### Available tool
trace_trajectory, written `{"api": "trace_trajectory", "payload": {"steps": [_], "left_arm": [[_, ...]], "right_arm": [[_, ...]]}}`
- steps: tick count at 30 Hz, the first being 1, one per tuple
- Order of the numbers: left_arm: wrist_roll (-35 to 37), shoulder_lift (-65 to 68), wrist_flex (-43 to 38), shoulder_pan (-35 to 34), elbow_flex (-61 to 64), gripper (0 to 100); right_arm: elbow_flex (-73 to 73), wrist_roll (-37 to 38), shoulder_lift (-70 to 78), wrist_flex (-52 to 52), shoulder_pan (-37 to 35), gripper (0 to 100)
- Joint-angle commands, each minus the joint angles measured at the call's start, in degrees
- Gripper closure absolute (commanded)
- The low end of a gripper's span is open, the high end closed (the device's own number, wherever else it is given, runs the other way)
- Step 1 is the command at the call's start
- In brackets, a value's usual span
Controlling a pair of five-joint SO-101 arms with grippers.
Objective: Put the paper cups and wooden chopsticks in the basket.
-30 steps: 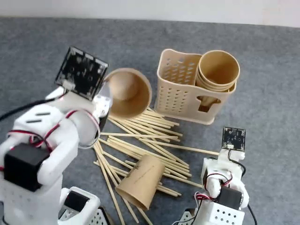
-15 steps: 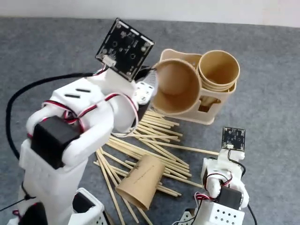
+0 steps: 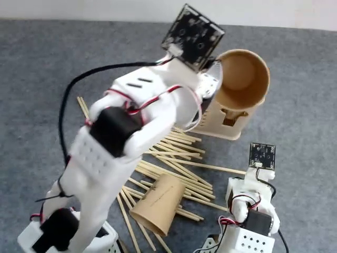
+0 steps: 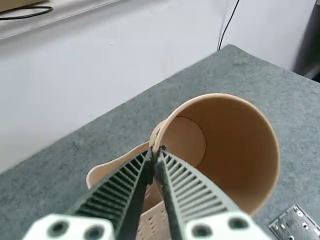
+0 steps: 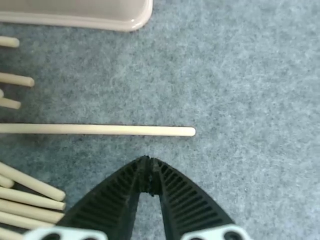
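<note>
High view: suspends the paper cup (image 3: 239, 79) over the right end of the basket (image 3: 226, 125), likely for release there; leaves chopsticks (image 3: 168, 166) and a second cup (image 3: 157, 204) lying near. Left wrist view: clamps the left gripper (image 4: 155, 156) fully closed on the cup rim. Right wrist view: parks the right gripper (image 5: 149, 182) closed and empty beside one chopstick (image 5: 100, 130).

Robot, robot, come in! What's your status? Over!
Left gripper shut on paper cup rim, cup above basket. Right gripper shut, empty, by the chopsticks. Second cup lying on them, outside the basket.
</note>
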Motion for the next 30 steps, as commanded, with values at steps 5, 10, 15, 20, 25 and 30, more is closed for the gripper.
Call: {"api": "trace_trajectory", "payload": {"steps": [5,10,15,20,25,30], "left_arm": [[0.5,3.3,-7.4,1.0,-2.2,99],[0.5,6.5,-7.5,1.0,-2.3,99],[0.5,9.0,-7.5,0.6,-2.5,98],[0.6,9.5,-7.4,0.6,-2.2,85],[0.5,9.7,-8.6,0.6,-2.2,83],[0.4,11.6,-15.9,0.5,1.6,83]], "right_arm": [[6.9,0.1,-0.7,-0.1,0.6,99.3],[6.9,0.1,-0.7,-0.1,0.6,99.3],[6.9,0.1,-0.7,0.0,0.6,99.3],[6.9,0.1,-0.7,0.0,0.6,99.3],[6.9,0.1,-0.7,0.0,0.6,99.3],[6.9,0.1,-0.7,0.0,0.6,99.3]]}}
